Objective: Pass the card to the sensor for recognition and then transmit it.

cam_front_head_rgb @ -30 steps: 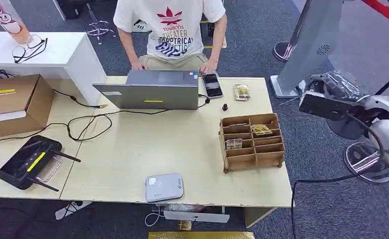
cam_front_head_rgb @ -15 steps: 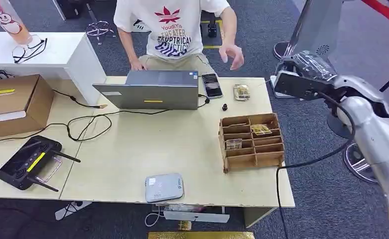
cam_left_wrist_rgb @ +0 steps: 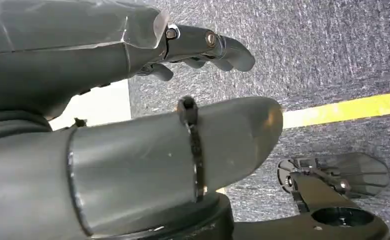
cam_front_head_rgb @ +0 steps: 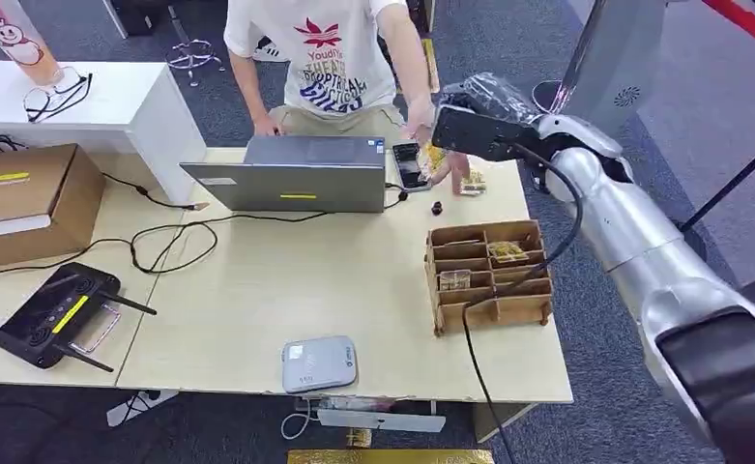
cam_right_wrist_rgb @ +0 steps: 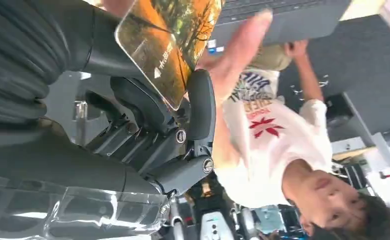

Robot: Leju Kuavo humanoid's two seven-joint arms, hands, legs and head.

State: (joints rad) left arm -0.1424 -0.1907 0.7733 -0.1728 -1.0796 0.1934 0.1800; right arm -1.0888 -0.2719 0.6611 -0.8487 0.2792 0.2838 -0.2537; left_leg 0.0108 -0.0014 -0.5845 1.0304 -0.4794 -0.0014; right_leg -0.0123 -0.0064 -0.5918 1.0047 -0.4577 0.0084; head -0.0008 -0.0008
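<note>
Grey carpet surrounds a pale wooden bench [cam_front_head_rgb: 354, 280] where the robot's right hand [cam_front_head_rgb: 470, 130] reaches over the far edge, gripping an orange-toned card [cam_right_wrist_rgb: 170, 42] between its thick thumb and dark fingers [cam_right_wrist_rgb: 200, 107]. A seated person's hand [cam_front_head_rgb: 441, 159] meets it there, touching the card (its printed side faces the wrist camera). Just beside them lie a phone [cam_front_head_rgb: 411, 165] and a small yellowish packet [cam_front_head_rgb: 472, 180], with an open laptop [cam_front_head_rgb: 296, 174] in front of the person. Nearer the robot stands a wooden compartment rack [cam_front_head_rgb: 489, 275] holding a few cards, and a grey card sensor [cam_front_head_rgb: 318, 362] sits at the bench's near edge. A black controller [cam_front_head_rgb: 54, 314] and a cardboard box [cam_front_head_rgb: 25, 198] rest at the left end. Over the carpet, the left hand [cam_left_wrist_rgb: 133, 100] hangs with fingers apart, holding nothing.
</note>
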